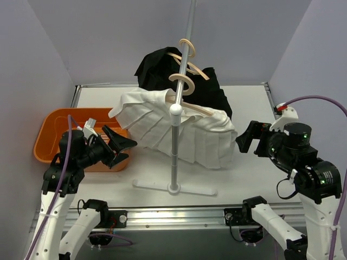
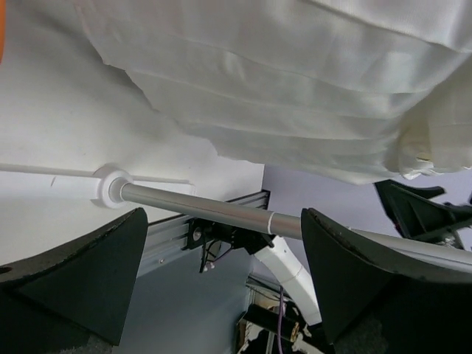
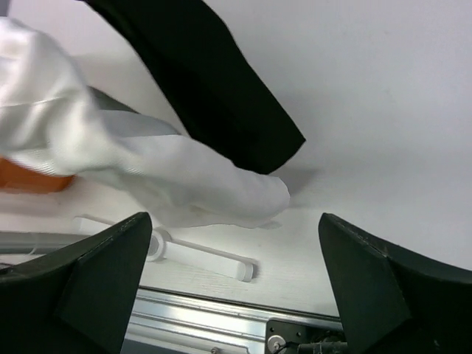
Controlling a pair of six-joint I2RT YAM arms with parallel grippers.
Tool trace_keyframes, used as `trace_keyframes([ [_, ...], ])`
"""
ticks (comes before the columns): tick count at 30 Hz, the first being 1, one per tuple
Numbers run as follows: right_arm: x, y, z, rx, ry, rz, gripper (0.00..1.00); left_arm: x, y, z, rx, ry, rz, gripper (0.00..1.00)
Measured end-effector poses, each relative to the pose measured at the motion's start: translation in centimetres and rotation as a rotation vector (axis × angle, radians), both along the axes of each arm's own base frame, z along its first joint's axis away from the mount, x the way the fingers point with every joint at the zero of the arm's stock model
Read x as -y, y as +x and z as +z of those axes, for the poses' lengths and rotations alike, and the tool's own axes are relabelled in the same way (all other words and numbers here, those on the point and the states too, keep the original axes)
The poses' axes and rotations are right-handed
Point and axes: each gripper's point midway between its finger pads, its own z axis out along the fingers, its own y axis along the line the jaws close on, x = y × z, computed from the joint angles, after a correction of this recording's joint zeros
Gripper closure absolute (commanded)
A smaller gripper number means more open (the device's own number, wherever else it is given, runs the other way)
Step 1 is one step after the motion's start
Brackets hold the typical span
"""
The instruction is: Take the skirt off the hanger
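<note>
Hanging: white pleated skirt (image 1: 179, 132) on a wooden hanger (image 1: 196, 108), hooked on the stand's pole (image 1: 174, 157), mid desk (image 1: 249, 168)
Skirt droop: right end sags low, close to the desk; can't tell if it touches
Behind skirt: black garment (image 1: 157, 67) on a second hanger (image 1: 191, 68), farther back on the same stand
Stand foot: white base (image 1: 174, 188) flat on the desk, near side
Bin: orange tub (image 1: 49, 135) at the left of the desk
Left arm (image 1: 70, 157): over the tub's near-right corner, pointing right at the skirt's left side
Left jaws: spread wide, nothing held, clear of the cloth
Right arm (image 1: 303, 157): at the right, pointing left at the skirt's right end
Right jaws: spread wide, nothing held, just beside the cloth, not touching
Left wrist view: pleats (image 2: 295, 88) fill the top, pole (image 2: 199, 208) crosses between the jaws
Right wrist view: skirt end (image 3: 184, 177) and black cloth (image 3: 214, 81) ahead of the jaws, base (image 3: 199, 254) below, tub (image 3: 29, 181) at the left edge
</note>
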Motion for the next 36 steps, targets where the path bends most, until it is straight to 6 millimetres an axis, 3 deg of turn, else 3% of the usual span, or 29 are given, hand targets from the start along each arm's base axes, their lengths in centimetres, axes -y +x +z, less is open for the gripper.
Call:
trace_keyframes([
  [3, -1.1, -0.4, 2.8, 0.088, 0.023, 0.089, 0.18, 0.2, 0.5, 0.0, -0.019, 0.021, -0.021, 0.03],
  [7, -3.5, -0.4, 4.8, 0.155, 0.058, 0.237, 0.18, 0.2, 0.8, 0.9, 0.005, 0.045, -0.047, 0.00],
  [10, -5.0, 0.1, 4.8, 0.148, 0.068, 0.335, 0.19, 0.4, 0.3, 1.2, 0.022, 0.044, -0.068, 0.06],
  [19, -7.4, 4.6, 3.7, 0.116, 0.048, 0.437, 0.20, 0.7, -0.5, 1.7, 0.043, 0.031, -0.108, 0.06],
  [22, -8.3, 5.1, 3.3, 0.109, 0.046, 0.481, 0.22, 0.8, -0.7, 1.8, 0.043, 0.025, -0.119, 0.07],
  [29, -11.6, 3.3, 3.8, 0.139, 0.120, 0.694, 0.24, 1.0, -0.9, 1.9, 0.054, 0.024, -0.143, 0.10],
  [36, -13.5, 1.9, 3.1, 0.133, 0.164, 0.834, 0.36, 1.3, -0.8, 3.0, 0.071, 0.016, -0.165, 0.12],
])
